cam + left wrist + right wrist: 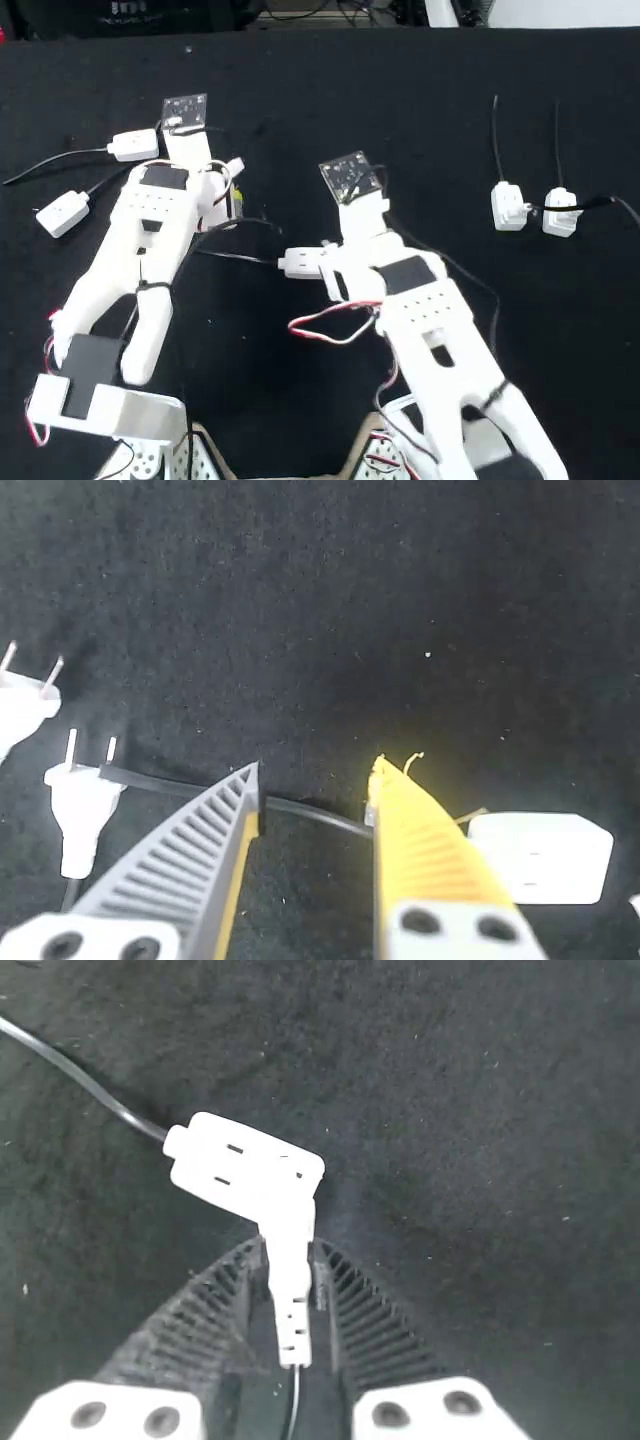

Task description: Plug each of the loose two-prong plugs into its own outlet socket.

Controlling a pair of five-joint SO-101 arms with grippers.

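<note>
While the right hand (288,1250) is closed on a white plug (290,1310), that plug's long axis runs straight out between the fingers (380,1330), its front end touching the outlet socket (245,1165) lying crosswise on the surface (480,1110); prong seating is hidden; the left hand (316,770) stands open astride a black cable (310,815), a loose plug (78,805) just beside.

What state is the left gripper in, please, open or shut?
The left gripper is open: its fingers stand apart, with a black cable crossing the gap between them.
</note>
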